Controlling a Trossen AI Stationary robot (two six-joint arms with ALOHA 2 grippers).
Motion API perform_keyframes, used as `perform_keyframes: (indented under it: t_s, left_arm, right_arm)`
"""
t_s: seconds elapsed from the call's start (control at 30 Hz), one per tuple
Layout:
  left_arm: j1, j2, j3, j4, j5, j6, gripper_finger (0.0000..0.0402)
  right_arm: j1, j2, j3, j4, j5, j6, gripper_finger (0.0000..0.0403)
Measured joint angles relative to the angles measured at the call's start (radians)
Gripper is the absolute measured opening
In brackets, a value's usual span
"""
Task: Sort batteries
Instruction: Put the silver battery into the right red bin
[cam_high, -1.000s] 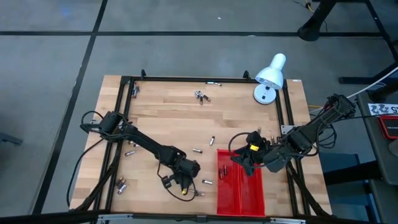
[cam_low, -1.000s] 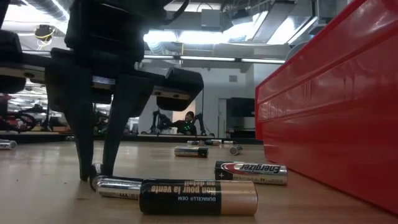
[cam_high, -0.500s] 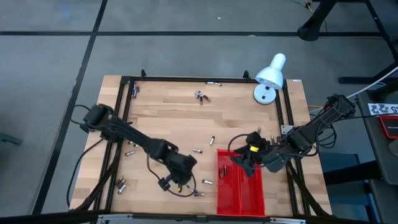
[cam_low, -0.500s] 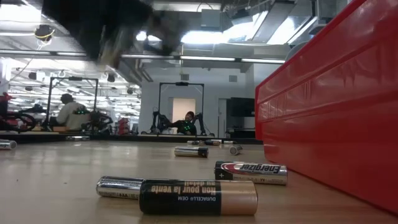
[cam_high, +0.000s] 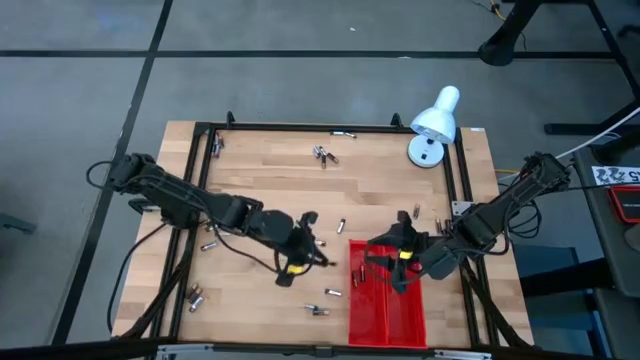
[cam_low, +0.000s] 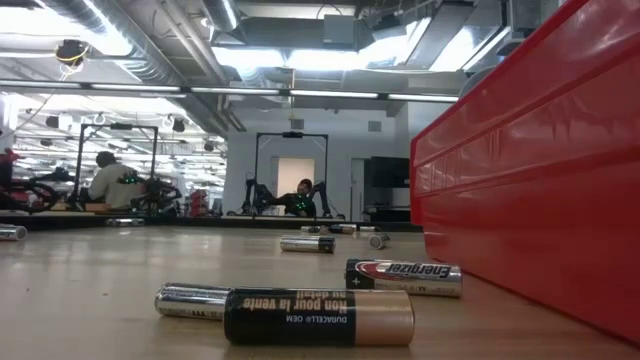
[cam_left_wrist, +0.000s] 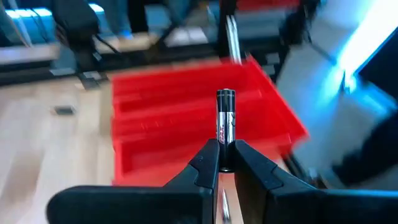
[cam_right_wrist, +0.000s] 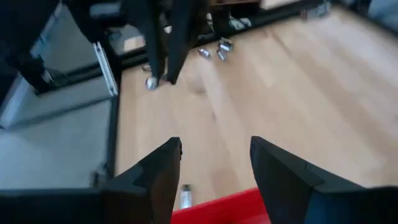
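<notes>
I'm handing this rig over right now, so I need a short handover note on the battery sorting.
Left gripper: shut on a slim silver cylindrical battery, carried above the wooden table toward the red plastic tray.
Right gripper: open, empty, over the tray's far end.
Loose batteries: several across the table, three by the tray's near corner, a cluster near the far edge.
Done: two in the tray, one more picked up. Left: drop it in, sort the rest.

Batteries scattered across the table, tray at front right, lamp behind it.
</notes>
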Motion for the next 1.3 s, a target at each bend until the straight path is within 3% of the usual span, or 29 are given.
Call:
perform_keyframes:
  t_s: [0.1,0.5,0.93,1.1,1.3]
  left_arm:
    - [0.014,0.0,0.0,0.054,-0.003,0.003,0.0021]
    - [0.025,0.0,0.0,0.258,-0.078,0.042,0.0021]
    - [0.028,-0.002,0.0,0.299,-0.093,0.05,0.0022]
    - [0.028,-0.001,0.0,0.301,-0.093,0.061,0.0024]
    - [0.028,-0.001,0.0,0.3,-0.101,0.064,0.0025]
  right_arm:
    - [-0.006,0.011,0.0,0.05,0.011,-0.153,0.0195]
    - [-0.019,0.021,0.001,0.336,0.017,-0.377,0.0195]
    - [-0.083,0.057,0.001,0.45,-0.046,-0.409,0.0194]
    - [-0.083,0.057,0.001,0.449,-0.052,-0.409,0.017]
    - [-0.083,0.057,0.001,0.448,-0.051,-0.409,0.0113]
